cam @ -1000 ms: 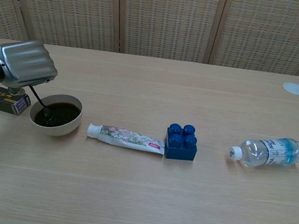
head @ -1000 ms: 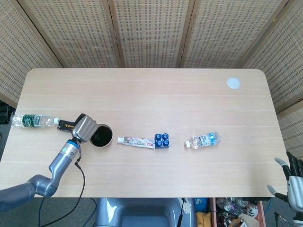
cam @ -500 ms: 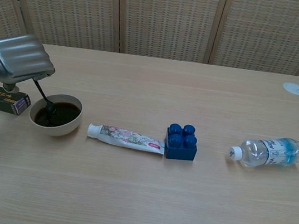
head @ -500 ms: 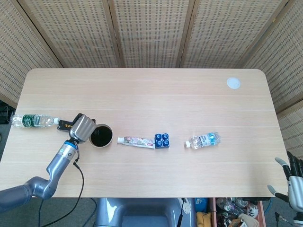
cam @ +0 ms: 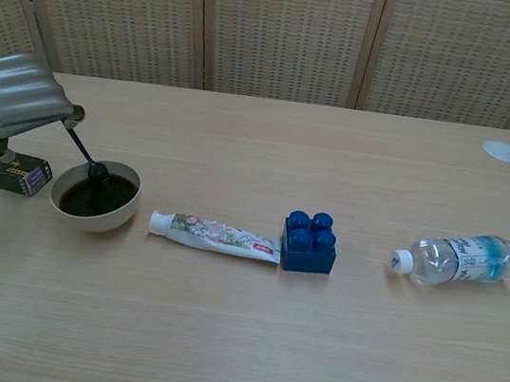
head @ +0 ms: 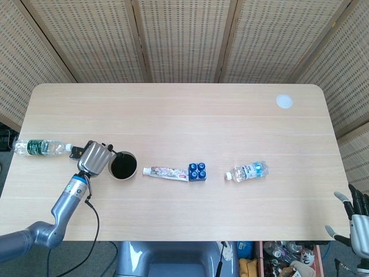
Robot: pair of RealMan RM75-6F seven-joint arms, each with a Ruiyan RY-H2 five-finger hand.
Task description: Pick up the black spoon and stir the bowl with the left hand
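Near table's (cam: 214,339) left edge, left robot hand (cam: 14,97) holding black spoon (cam: 87,156) over bowl (cam: 96,196), toothpaste tube (cam: 215,234) just right.

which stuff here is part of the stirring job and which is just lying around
In use: left hand, thin black spoon, round cream bowl of dark liquid.

Lying about: white toothpaste tube, blue plastic brick, clear water bottle, small dark box, green-labelled bottle.

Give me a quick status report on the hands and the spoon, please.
Left hand grips the spoon, tip over the bowl. Right hand open, off the table edge. Small box sits close beside the bowl; nothing blocking.
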